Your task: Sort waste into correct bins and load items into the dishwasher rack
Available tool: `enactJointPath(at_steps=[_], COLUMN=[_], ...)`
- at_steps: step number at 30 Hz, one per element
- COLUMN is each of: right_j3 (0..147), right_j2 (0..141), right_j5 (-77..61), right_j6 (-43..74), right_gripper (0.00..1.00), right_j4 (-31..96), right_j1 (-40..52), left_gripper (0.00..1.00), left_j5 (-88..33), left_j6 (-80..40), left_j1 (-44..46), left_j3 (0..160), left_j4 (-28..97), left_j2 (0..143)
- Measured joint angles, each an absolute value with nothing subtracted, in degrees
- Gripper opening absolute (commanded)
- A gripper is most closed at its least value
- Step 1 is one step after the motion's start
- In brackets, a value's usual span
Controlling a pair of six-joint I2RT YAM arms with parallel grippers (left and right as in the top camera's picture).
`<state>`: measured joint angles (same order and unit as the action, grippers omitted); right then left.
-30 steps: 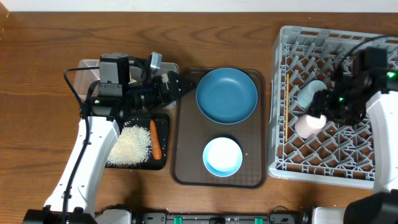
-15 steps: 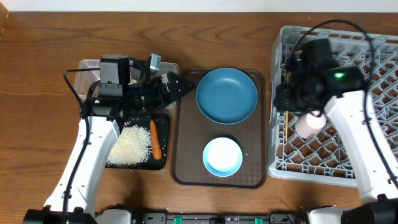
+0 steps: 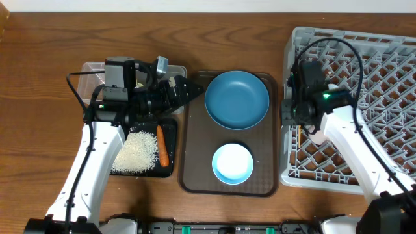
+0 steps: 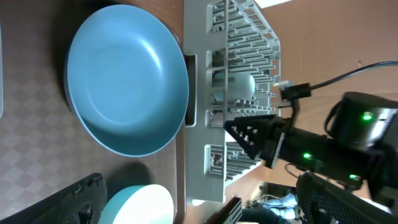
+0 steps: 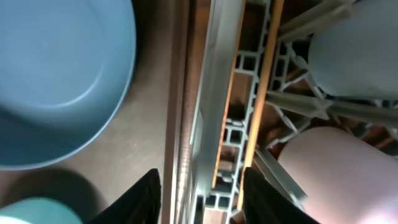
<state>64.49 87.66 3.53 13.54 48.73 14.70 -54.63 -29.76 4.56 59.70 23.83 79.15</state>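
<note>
The dark blue plate (image 3: 237,99) and pale bowl (image 3: 233,162) sit on the brown tray (image 3: 195,156). My left gripper (image 3: 188,91) hovers open and empty just left of the plate, which also shows in the left wrist view (image 4: 124,81). My right gripper (image 3: 288,112) is open and empty, with its fingers (image 5: 140,199) astride the left wall of the grey rack (image 3: 364,71). In the right wrist view the chopsticks (image 5: 266,87), the light blue cup (image 5: 354,50) and the pink cup (image 5: 342,168) lie in the rack. Rice (image 3: 136,153) and the carrot (image 3: 162,146) lie in the black tray (image 3: 170,127).
The clear box (image 3: 91,73) stands behind the black tray, mostly covered by my left arm. The brown tray lies between the bins and the rack, its right edge close to the rack's left wall. The right arm crosses the rack's front left part.
My right gripper has moved left from the pink cup in the rack's middle to the rack's left wall. The pink cup stays in the rack. The left arm has not moved.
</note>
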Motion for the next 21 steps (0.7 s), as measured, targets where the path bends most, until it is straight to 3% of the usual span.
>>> enactJointPath(at_steps=[4, 10, 18, 21], right_j3=[62.0, 61.3, 59.5, 59.5], right_j2=[87.7, 87.7, 87.7, 87.6], right_j5=[3.8, 3.9, 3.8, 4.0], right_j6=[13.8, 14.1, 14.8, 15.2], right_gripper=[0.25, 0.23, 0.05, 0.03], right_j4=[46.8, 46.8, 45.6, 46.5], right_j1=[14.7, 14.7, 15.1, 15.1], left_gripper=[1.00, 1.00, 1.00, 1.00], left_j5=[-54.6, -54.6, -54.6, -54.6], left_j6=[-29.8, -29.8, -29.8, -29.8], left_j1=[4.6, 4.6, 4.6, 4.6], left_j3=[59.7, 59.7, 59.7, 59.7], left_j4=[23.8, 23.8, 23.8, 23.8], left_j2=[79.2, 79.2, 79.2, 79.2])
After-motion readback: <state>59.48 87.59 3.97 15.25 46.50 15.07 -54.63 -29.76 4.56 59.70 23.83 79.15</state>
